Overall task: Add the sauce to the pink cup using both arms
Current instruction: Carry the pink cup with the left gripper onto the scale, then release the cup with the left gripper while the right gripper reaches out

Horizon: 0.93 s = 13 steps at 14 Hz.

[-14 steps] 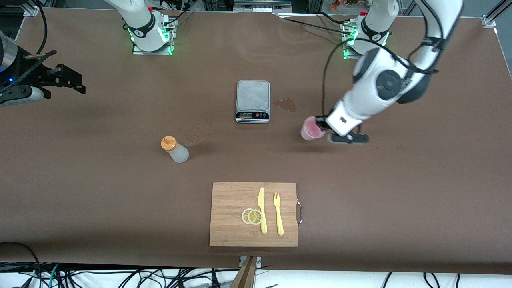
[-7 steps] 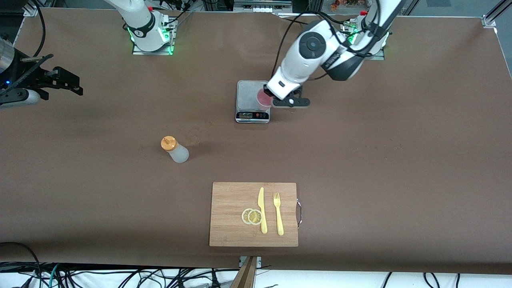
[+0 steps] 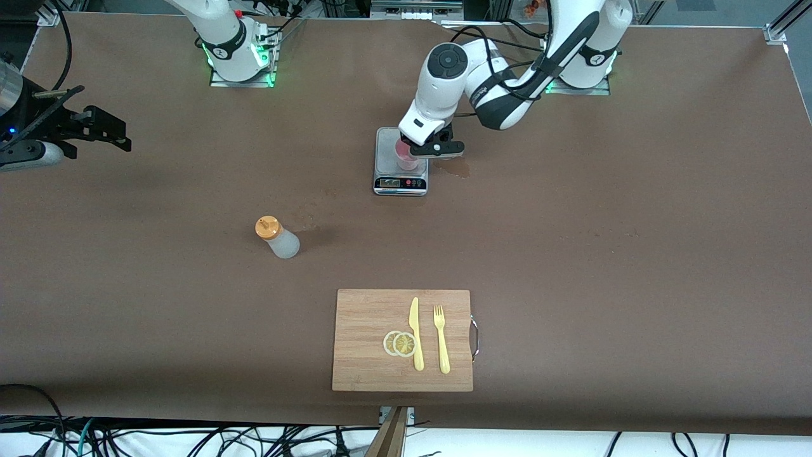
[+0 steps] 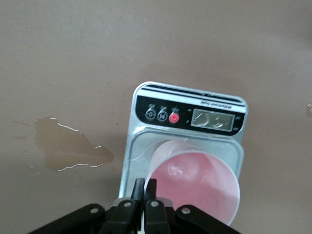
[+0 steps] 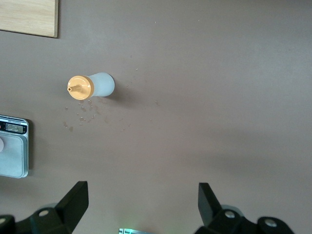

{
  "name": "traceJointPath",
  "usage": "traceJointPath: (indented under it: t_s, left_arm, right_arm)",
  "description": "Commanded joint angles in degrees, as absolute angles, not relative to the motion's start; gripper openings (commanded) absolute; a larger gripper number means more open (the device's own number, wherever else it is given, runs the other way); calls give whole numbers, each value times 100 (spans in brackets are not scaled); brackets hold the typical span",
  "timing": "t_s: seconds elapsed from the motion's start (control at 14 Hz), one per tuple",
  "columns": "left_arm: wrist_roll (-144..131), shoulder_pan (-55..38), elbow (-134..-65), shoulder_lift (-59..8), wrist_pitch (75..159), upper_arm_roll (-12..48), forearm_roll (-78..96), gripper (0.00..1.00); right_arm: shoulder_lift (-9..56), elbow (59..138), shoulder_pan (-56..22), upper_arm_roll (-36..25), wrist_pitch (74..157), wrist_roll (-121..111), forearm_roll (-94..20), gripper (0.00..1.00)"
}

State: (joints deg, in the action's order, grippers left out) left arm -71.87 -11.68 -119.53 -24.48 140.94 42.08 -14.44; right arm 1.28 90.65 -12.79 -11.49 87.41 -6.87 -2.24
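The left gripper (image 3: 424,150) is closed on the rim of the pink cup (image 4: 195,183), a smooth tapered tumbler over the steel scale (image 3: 401,161); the wrist hides only part of the cup in the front view, and I cannot tell if its base touches the platform. The sauce (image 3: 277,237), a frosted bottle with an orange cap, stands alone on bare brown table, nearer the front camera than the scale. The right gripper (image 5: 141,207) waits with fingers wide apart, holding nothing, high over the right arm's end of the table
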Motion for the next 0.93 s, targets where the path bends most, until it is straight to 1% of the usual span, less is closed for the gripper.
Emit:
traceJointPath:
  t_s: [0.0,0.07,0.21,0.36,0.5,0.57,0.64,0.71,0.79,0.86]
  left_arm:
    - [-7506,-1266,-11839,-2716,14265,4131,-1705,51]
    - [-7515,-1257,-11839,-2698,14256,4131,-1705,100]
    - [-7523,-1204,-11787,-2663,14177,4131,-1653,100]
    - [-7523,-1187,-11664,-2515,13705,4157,-1609,100]
    - [-7497,-1178,-11314,-2339,12889,4184,-1591,100]
    - [-7454,-1178,-11059,-2225,12311,4192,-1591,100]
    - [-7357,-1160,-10700,-2189,11548,4192,-1530,100]
    - [-7104,-1134,-10313,-2197,10957,4192,-1277,100]
    - [-6945,-1082,-10066,-2189,10621,4184,-1031,100]
    - [-6839,-907,-9863,-2171,10487,4149,-898,100]
  right_arm:
    - [141,8956,-1230,-1169,8509,-1122,-202,100]
    - [141,8947,-1248,-1160,8377,-1238,-159,100]
    - [149,8956,-1266,-1143,8271,-1327,-132,100]
    - [149,8973,-1283,-1143,8200,-1956,-167,100]
    - [167,9017,-1301,-1125,8209,-2511,-211,100]
    - [184,9078,-1309,-1108,8244,-2809,-228,100]
    - [237,9096,-1318,-1107,8279,-3213,-350,100]
    - [316,9088,-1310,-1116,8297,-3513,-560,100]
    - [456,9088,-1301,-1116,8349,-3733,-719,100]
    - [527,9114,-1275,-1116,8463,-4005,-851,100]
